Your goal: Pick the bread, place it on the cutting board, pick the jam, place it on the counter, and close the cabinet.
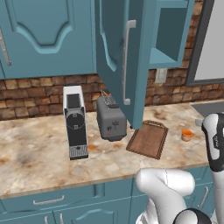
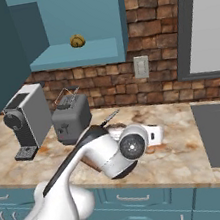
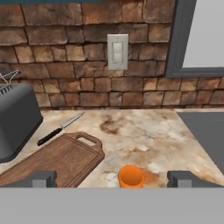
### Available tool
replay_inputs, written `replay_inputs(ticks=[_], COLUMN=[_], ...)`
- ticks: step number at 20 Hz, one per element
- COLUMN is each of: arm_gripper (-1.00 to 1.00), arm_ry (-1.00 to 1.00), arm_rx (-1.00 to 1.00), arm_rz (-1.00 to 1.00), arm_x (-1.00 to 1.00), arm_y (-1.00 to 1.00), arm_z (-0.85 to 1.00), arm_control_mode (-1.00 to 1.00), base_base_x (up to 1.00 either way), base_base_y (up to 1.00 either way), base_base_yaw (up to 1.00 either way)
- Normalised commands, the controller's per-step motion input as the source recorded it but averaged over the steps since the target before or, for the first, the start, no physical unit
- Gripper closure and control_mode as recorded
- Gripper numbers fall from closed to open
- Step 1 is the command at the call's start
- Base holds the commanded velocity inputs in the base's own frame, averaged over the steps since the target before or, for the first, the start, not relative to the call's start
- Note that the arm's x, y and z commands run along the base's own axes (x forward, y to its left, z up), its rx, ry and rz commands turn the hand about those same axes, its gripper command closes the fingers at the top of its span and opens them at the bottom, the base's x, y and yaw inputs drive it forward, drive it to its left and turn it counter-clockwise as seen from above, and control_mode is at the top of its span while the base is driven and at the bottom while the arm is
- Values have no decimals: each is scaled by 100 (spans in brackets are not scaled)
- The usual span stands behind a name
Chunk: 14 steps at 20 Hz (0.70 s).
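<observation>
- I see a grey toaster (image 1: 111, 119) beside a coffee machine (image 1: 75, 121).
- 1 black-handled knife (image 3: 60, 128) lies by the brick wall (image 3: 65, 65).
- White outlet (image 3: 117, 52) above.

bread (image 2: 77, 41) on open cabinet (image 2: 72, 55) shelf | toaster (image 2: 71, 119) (beside coffee machine (image 2: 26, 121)) on counter (image 2: 191, 157)

Brick wall (image 3: 65, 65) with white switch plate (image 3: 117, 52), grey-framed window (image 3: 192, 39).
</observation>
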Motion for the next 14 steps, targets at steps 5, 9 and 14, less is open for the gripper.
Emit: replay_inputs(ticks=[5,9,14], arm_gripper=[-100,-100,-100], arm_ry=[0,0,0], arm_rx=[0,0,0], arm_rz=[0,0,0], arm_x=[-16,-20,-13], arm_y=[20,21,27], arm_z=[24,20,18], arm_control_mode=[-100,-100,-100], base_base_x=[0,0,0], base_base_y=[0,0,0], base_base_yaw=[0,0,0])
